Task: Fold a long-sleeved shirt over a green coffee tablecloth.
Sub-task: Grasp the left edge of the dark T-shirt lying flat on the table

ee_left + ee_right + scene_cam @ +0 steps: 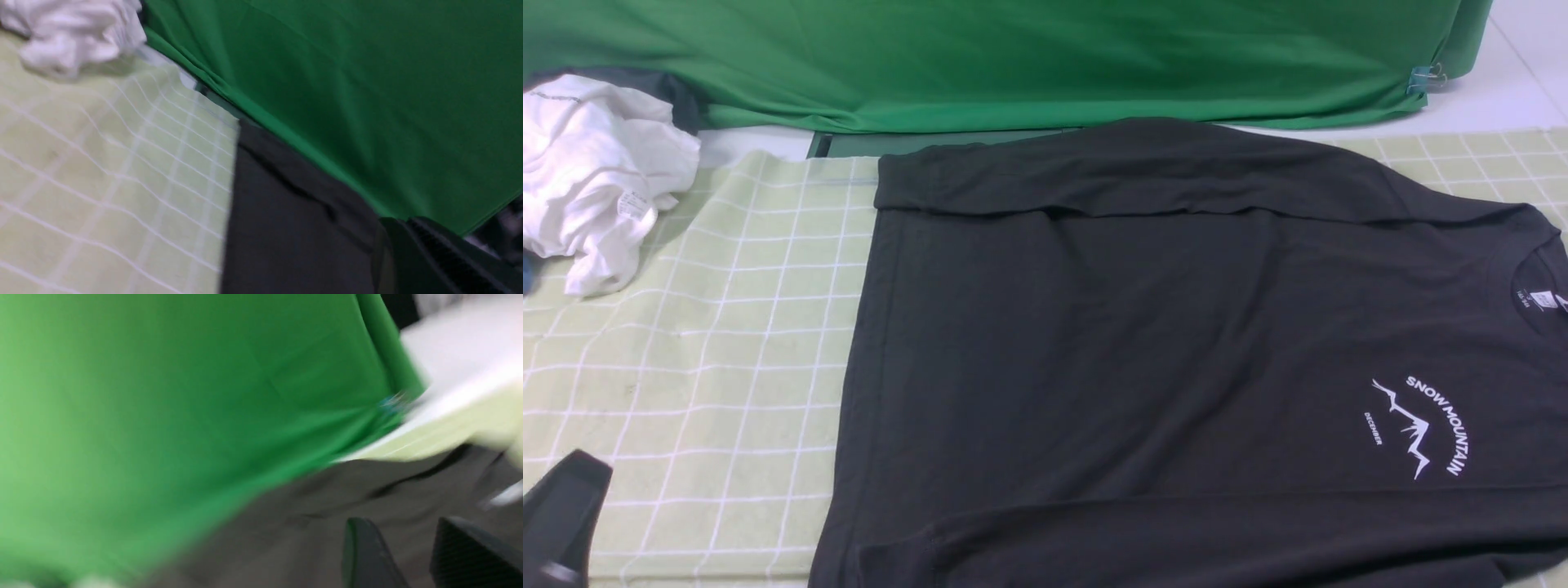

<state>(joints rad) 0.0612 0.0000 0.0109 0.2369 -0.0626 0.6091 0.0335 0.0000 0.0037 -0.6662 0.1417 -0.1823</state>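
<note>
We counted one long-sleeved shirt (1143, 343), lying flat on the right half of the one green coffee tablecloth (711, 359), collar toward the right edge. One crumpled white garment (596, 171) lay at the far left corner, and one deep green fabric (1013, 57) hung behind the far edge. The right gripper (402, 531) held its two fingers apart near the shirt, grasping nothing; the left gripper (399, 226) was clenched.

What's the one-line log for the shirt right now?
shirt: flat on tablecloth, far sleeve folded across | left gripper: away from shirt | right gripper: open, empty
</note>
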